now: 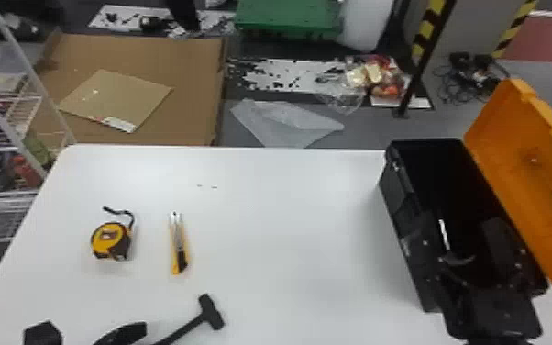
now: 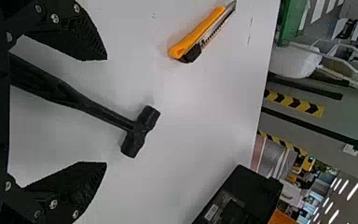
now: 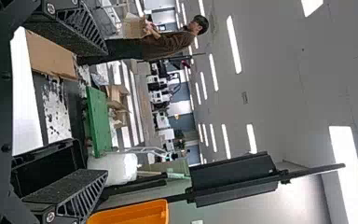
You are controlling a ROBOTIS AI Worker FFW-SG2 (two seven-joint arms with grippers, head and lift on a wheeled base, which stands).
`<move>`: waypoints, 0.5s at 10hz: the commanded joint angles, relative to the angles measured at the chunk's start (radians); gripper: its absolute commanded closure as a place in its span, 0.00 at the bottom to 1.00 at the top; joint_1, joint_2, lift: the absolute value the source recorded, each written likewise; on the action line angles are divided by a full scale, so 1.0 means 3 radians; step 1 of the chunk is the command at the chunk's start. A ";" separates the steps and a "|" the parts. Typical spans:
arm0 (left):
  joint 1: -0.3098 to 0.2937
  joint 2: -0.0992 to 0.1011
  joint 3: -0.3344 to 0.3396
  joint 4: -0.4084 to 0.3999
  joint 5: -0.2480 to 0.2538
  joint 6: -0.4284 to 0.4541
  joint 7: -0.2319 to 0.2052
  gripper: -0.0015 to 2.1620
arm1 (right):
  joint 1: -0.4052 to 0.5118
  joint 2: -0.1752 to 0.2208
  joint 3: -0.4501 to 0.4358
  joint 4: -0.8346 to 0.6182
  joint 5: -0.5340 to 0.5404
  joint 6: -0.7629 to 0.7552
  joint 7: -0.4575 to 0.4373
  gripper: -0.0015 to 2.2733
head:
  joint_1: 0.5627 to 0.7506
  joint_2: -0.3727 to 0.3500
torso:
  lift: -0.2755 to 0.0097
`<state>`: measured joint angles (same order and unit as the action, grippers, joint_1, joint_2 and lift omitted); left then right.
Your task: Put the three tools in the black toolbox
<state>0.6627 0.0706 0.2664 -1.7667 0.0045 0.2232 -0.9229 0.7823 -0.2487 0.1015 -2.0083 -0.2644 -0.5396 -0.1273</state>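
Gripping the head view's lower-left hammer point(image 1: 211, 312) wants the open left tool point(image 2: 106, 111) centred on its handle point(image 2: 74, 98), right tool point(image 3: 106, 111) also open.

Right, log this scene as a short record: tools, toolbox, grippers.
tape measure: on table, left side
utility knife: on table, right of tape measure
hammer: on table, nearest the robot
toolbox: right side, orange lid open
left gripper: open, over hammer's handle
right gripper: open, at toolbox's near end
tools boxed: none of these three
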 commanded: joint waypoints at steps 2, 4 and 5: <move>-0.0010 0.0000 0.0022 0.0014 -0.0030 0.0000 0.0003 0.22 | -0.0005 -0.0004 -0.0001 -0.0004 -0.0008 -0.0003 -0.0005 0.04 | 0.70 0.44 | 0.77; -0.0041 0.0005 0.0104 -0.0007 -0.0056 0.0072 -0.0017 0.24 | -0.0005 -0.0009 -0.0006 0.0001 -0.0024 -0.0003 -0.0005 0.04 | 0.70 0.45 | 0.77; -0.0056 0.0010 0.0124 -0.0007 -0.0061 0.0143 -0.0028 0.28 | -0.0005 -0.0009 -0.0006 -0.0004 -0.0029 -0.0014 -0.0005 0.04 | 0.70 0.47 | 0.77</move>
<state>0.6483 0.0727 0.2995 -1.7680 -0.0116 0.2524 -0.9310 0.7800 -0.2515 0.1000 -2.0091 -0.2723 -0.5424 -0.1288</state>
